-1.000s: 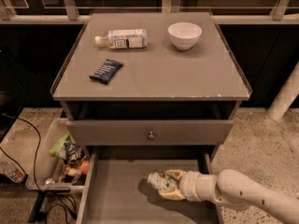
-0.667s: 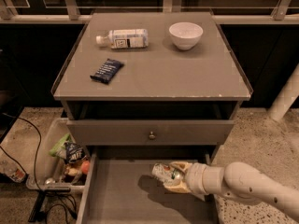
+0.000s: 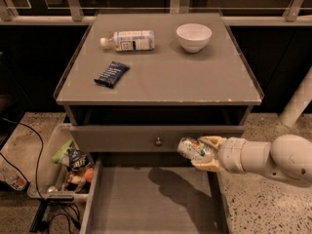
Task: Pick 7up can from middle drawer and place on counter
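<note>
Above the open middle drawer (image 3: 146, 206), arm (image 3: 265, 157) horizontal from the right, hand (image 3: 206, 153) clamped on the 7up can (image 3: 190, 148).

7up can (image 3: 191, 148) | right end hidden in jaws (above middle drawer (image 3: 127, 204))

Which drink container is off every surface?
The 7up can, held in the gripper above the middle drawer; the bottle lies on the counter.

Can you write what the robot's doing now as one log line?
gripper: shut on can | can: held above drawer | counter: can not there yet
</note>
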`<state>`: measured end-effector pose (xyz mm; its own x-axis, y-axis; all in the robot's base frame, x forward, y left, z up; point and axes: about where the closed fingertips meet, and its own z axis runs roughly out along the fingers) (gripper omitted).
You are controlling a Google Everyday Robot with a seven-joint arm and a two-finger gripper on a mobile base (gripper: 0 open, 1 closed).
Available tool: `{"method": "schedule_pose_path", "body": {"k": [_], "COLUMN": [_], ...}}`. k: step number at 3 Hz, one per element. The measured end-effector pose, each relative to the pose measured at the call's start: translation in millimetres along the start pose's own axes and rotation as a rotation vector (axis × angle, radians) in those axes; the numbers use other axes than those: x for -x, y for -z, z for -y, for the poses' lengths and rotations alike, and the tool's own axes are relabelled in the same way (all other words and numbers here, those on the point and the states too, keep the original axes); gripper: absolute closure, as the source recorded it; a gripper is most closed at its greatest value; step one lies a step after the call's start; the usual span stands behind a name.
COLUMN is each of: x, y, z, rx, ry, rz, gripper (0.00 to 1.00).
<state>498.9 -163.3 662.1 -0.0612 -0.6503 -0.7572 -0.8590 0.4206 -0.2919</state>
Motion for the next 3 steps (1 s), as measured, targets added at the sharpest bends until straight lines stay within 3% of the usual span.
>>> {"method": "schedule_pose_path", "body": {"k": [2,3], "x": [12,48], "y": [14,43], "z": [6,18], "rx": [-0.015,-0.031], "ry": [0.036,0.114], "rz": [-0.001,0.036], "gripper": [1.00,1.00]}}
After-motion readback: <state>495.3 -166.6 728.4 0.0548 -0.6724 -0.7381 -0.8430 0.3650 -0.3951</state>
